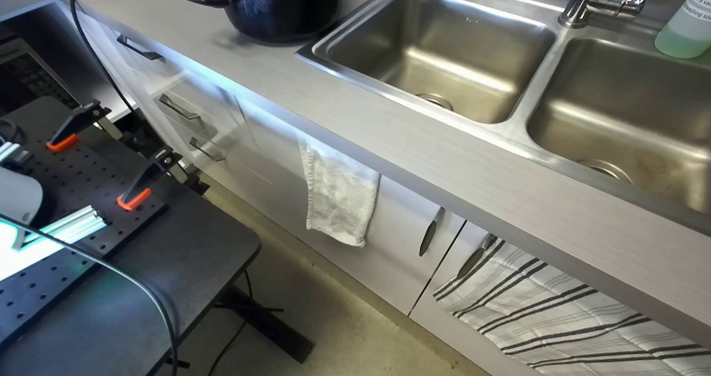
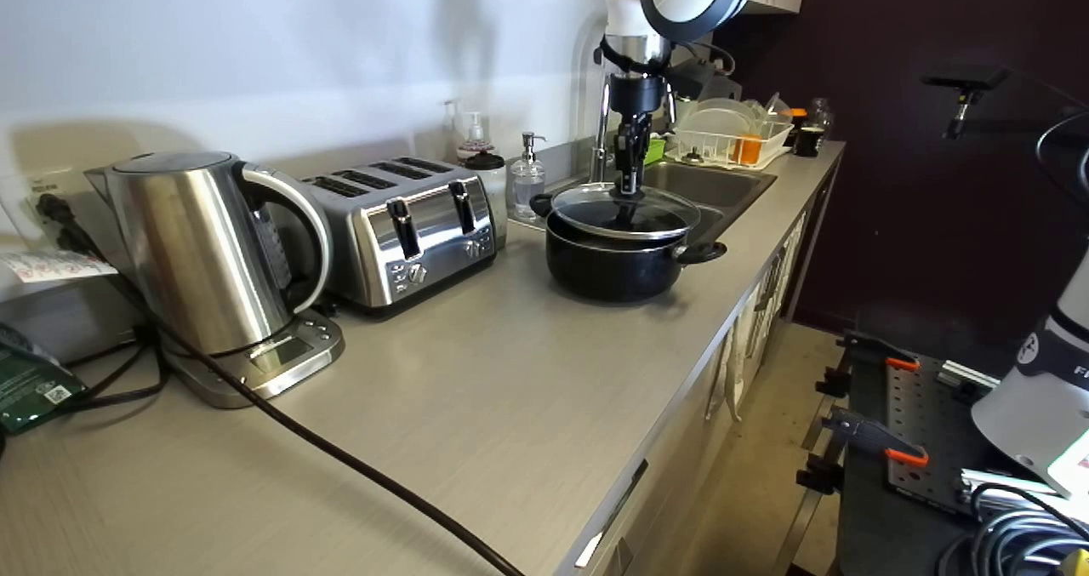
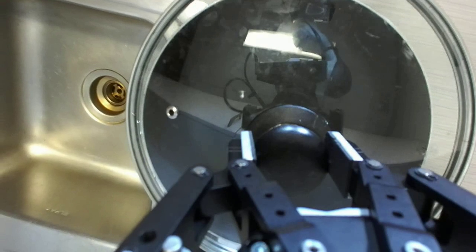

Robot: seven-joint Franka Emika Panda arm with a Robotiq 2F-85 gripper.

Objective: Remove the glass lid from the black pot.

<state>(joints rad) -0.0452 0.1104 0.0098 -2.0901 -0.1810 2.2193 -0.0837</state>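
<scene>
1 tool (image 3: 295, 147) holds the lid (image 2: 604, 217) above the pot (image 2: 614, 271).

In an exterior view I find bare counter (image 2: 502, 380) at centre and lower centre, passable on the near side of the black pot (image 2: 608, 271). Obstructions noted: toaster (image 2: 434, 240) and kettle (image 2: 191, 257) at left; cable (image 2: 357, 465) crossing the lower left; tap (image 2: 598, 161) just left of the gripper (image 2: 630, 191), depth between them undetermined. In the wrist view, free room over the sink basin (image 3: 67, 159) at left; the glass lid (image 3: 286, 80) hides part of its right edge.
</scene>
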